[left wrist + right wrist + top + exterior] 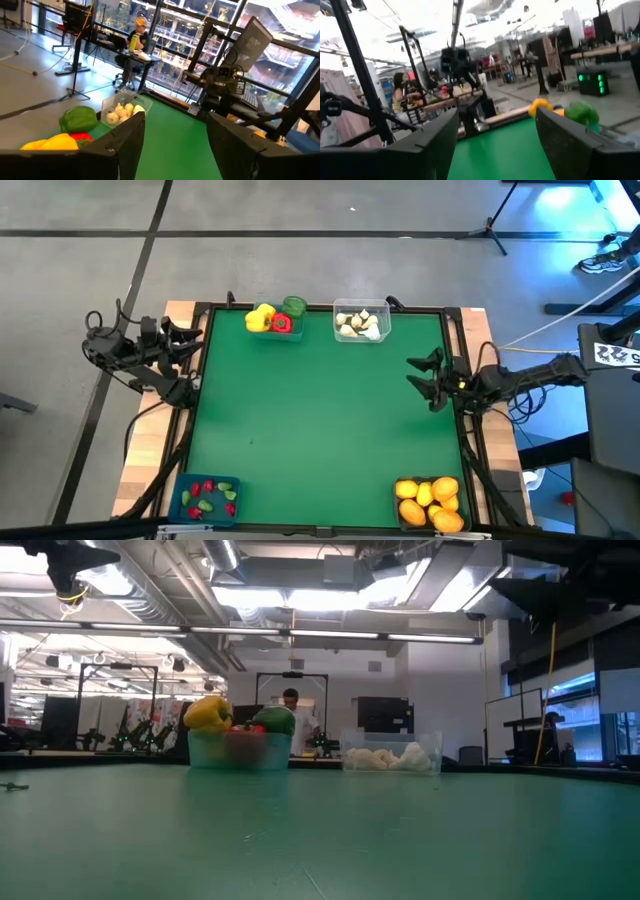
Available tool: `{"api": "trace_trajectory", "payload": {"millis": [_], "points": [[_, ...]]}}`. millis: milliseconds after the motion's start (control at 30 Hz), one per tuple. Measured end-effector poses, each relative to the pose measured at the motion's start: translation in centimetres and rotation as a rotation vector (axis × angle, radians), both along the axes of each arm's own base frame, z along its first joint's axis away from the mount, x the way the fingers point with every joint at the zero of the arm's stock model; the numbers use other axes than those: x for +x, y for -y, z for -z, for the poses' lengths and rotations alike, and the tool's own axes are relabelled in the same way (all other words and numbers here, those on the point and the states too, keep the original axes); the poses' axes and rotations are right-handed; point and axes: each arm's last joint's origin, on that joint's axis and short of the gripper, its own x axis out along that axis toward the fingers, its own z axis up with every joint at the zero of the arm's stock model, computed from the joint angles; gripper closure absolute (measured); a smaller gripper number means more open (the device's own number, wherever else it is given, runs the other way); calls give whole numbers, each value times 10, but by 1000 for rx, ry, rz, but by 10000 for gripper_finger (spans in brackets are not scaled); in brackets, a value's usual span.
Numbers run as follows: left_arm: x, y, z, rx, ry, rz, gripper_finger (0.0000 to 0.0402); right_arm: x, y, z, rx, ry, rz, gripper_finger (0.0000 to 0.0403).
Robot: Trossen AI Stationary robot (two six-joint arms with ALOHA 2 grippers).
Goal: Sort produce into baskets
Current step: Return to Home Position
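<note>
overhead, the green table [320, 430] lies bare across its whole middle, with four bins out at its edges. the left end effector [186, 360] hangs over the table's left edge towards the far corner. its two dark fingers [131, 131] are spread wide with nothing between them. the right end effector [424, 378] hangs just inside the right edge, about midway along it, its fingers likewise spread and holding nothing. both are well apart from every bin.

along the far edge, the translucent teal plastic bin [290, 336] carries a glossy yellow bell pepper [260, 318], a red bell pepper [281, 324] and a green bell pepper [294, 306]. in the low view the peppers stand higher than its rim. near it, with a gap between them, the clear plastic bin [385, 308] holds a heap of white garlic bulbs [358, 322].

at the near left corner, the opaque blue plastic bin [232, 482] holds small red and green pieces [208, 495] in a loose layer. at the near right corner, the dark grey translucent bin [463, 492] is packed with orange-yellow citrus fruits [430, 500] crowded against each other.

in the low view, a person [292, 710] stands in the room beyond the far bins.
</note>
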Motion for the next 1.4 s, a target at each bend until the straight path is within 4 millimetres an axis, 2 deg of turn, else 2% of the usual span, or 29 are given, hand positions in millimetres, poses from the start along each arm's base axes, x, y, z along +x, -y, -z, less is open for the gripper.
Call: {"api": "trace_trajectory", "payload": {"millis": [133,200,267,333,467,600,800,1100,1400], "points": [[0,0,-2,17,11,0,194,-12,5,-12,-21,137,-52,142],[0,0,-4,21,29,8,194,-19,6,-19,-67,219,-140,142],[0,1,-6,44,31,25,194,-24,7,-22,-107,263,-216,142],[0,1,-5,58,22,26,194,-29,11,-22,-101,281,-212,142],[0,1,-2,47,-2,28,194,-34,17,-19,-94,259,-155,142],[1,2,0,52,-23,57,194,-40,18,-20,-134,282,-180,142],[1,1,2,96,-52,49,194,-36,20,-13,-87,200,-218,142],[22,10,34,62,-134,-22,194,-34,21,-8,-65,142,-207,142],[37,17,48,51,-109,-27,194,-30,22,1,-43,53,-195,142]]}}
